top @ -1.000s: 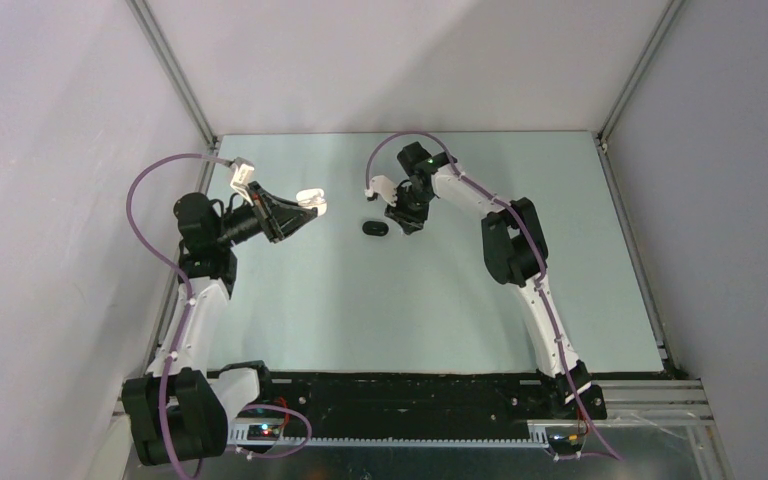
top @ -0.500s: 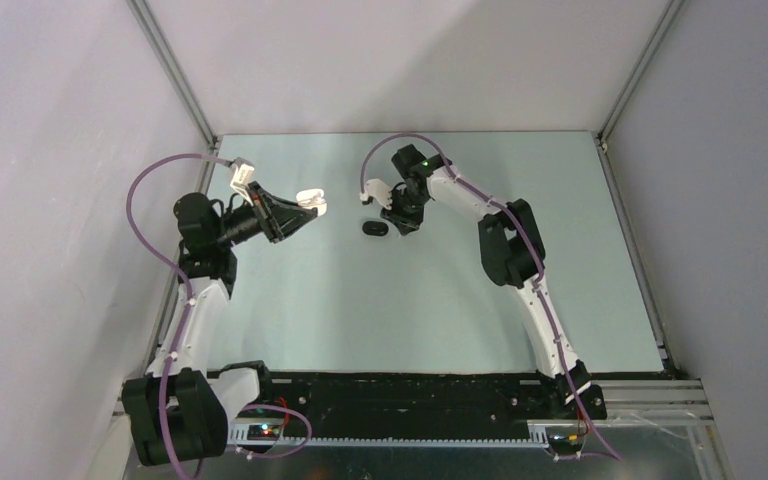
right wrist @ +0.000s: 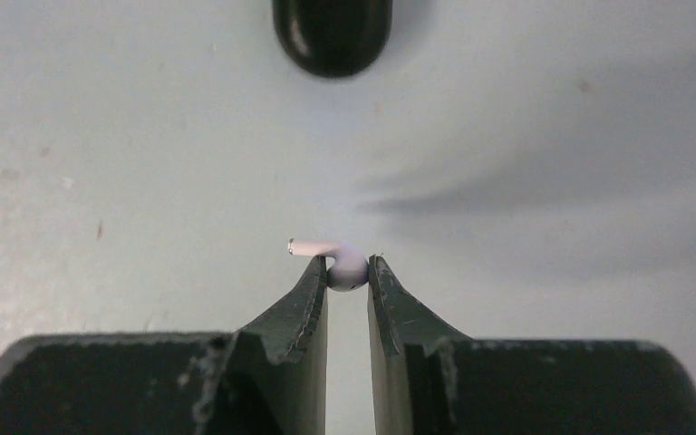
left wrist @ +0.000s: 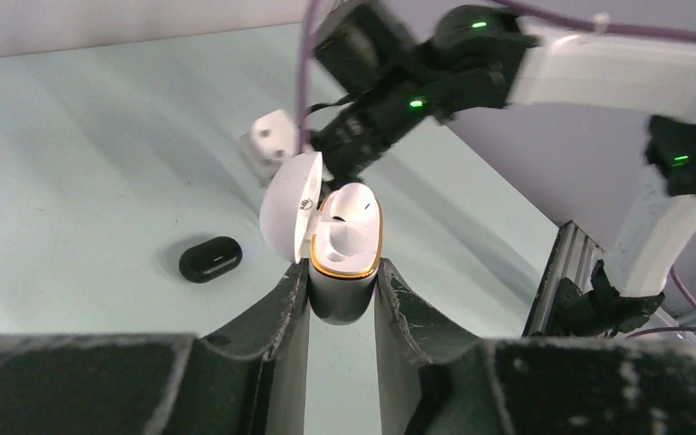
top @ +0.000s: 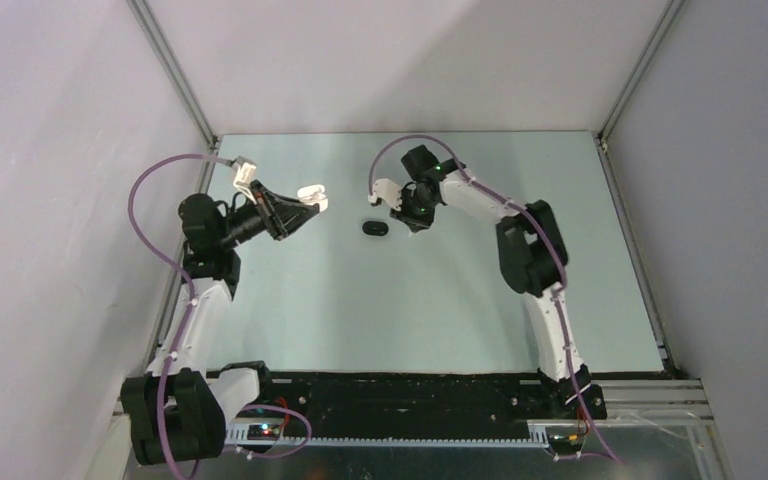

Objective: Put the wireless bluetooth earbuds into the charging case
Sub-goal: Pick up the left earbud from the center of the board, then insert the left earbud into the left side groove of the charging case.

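My left gripper (left wrist: 343, 272) is shut on the white charging case (left wrist: 346, 240), held up off the table with its lid (left wrist: 288, 205) hinged open to the left; the inside shows one empty well. It also shows in the top view (top: 310, 197). My right gripper (right wrist: 348, 268) is shut on one white earbud (right wrist: 344, 263), pinching its bulb with the stem pointing left, above the table. In the top view the right gripper (top: 412, 215) is right of the case. A second earbud is not in view.
A black oval pebble-like object (top: 375, 228) lies on the table between the two grippers; it also shows in the left wrist view (left wrist: 210, 258) and the right wrist view (right wrist: 332, 34). A white cable mount is fixed to the right arm.
My right gripper has lifted and shifted slightly right and back from the black oval object, and its elbow swung right. My left arm and the case have barely moved.
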